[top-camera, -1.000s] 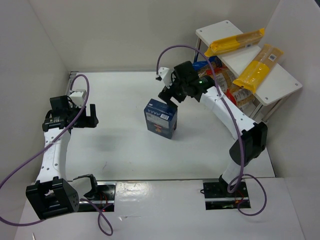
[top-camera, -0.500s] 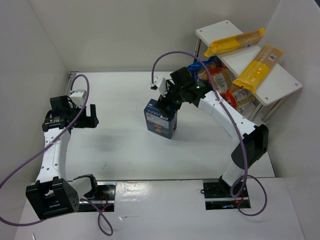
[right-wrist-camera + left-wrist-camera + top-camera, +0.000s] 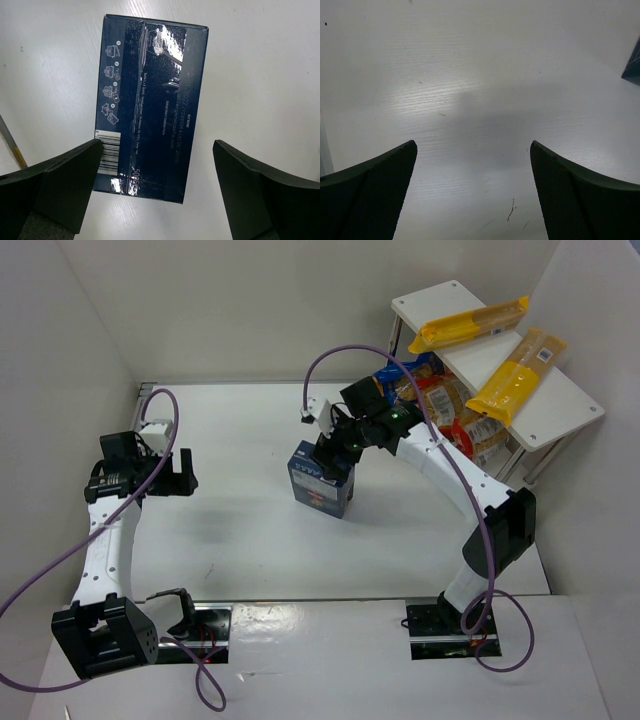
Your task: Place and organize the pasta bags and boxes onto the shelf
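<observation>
While the right gripper [image 3: 333, 450] hangs just over the box [image 3: 322, 483], its jaws are spread wide: released, nothing clamped. In the right wrist view the box's dark blue face, with barcode and white print, lies below and between the two fingers [image 3: 55, 190]. The right finger is clear of the box. The left fingertip sits right at the barcode edge; contact can't be told.

The box stands upright mid-table on the white table [image 3: 230, 530], well apart from the shelf [image 3: 560, 405]. The shelf is a white two-tier rack at the far right corner. On the top tier are two yellow bags: the far bag [image 3: 468, 324] lies across the board, and the near bag [image 3: 515, 377] lies diagonally with its barcode end toward the wall. On the lower tier, red and blue bags [image 3: 440, 392] are packed under the top board, partly hidden by the right arm; the count is unclear.

The left gripper [image 3: 165, 472] is at the left side of the table, near the wall. Its jaws are wide apart, released, holding nothing. The left wrist view shows bare tabletop between the fingers and a blue corner of the box at the right edge.
</observation>
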You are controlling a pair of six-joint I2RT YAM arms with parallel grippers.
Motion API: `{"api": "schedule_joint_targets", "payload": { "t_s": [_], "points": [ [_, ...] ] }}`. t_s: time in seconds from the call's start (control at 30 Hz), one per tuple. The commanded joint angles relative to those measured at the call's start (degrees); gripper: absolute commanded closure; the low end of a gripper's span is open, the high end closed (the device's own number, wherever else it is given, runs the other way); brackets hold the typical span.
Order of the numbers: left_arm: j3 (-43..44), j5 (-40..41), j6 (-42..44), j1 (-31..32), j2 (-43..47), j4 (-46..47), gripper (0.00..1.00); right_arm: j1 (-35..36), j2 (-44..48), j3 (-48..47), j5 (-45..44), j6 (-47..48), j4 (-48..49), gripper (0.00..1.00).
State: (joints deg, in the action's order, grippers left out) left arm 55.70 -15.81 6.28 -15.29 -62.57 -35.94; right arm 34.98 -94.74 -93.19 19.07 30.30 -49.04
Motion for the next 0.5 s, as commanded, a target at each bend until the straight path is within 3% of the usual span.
{"api": "schedule_joint_targets", "payload": {
  "t_s": [0.0,0.47],
  "points": [
    [-0.42,-1.85,1.45,-0.36,0.51,0.61,0.01,0.00,-0.79,-2.78,2.29,0.37,-1.41,0.00],
    [-0.42,-1.85,1.45,-0.36,0.51,0.61,0.01,1.75,-2.64,-5.07,4.13,0.37,-3.08,0.00]
  ]
}}
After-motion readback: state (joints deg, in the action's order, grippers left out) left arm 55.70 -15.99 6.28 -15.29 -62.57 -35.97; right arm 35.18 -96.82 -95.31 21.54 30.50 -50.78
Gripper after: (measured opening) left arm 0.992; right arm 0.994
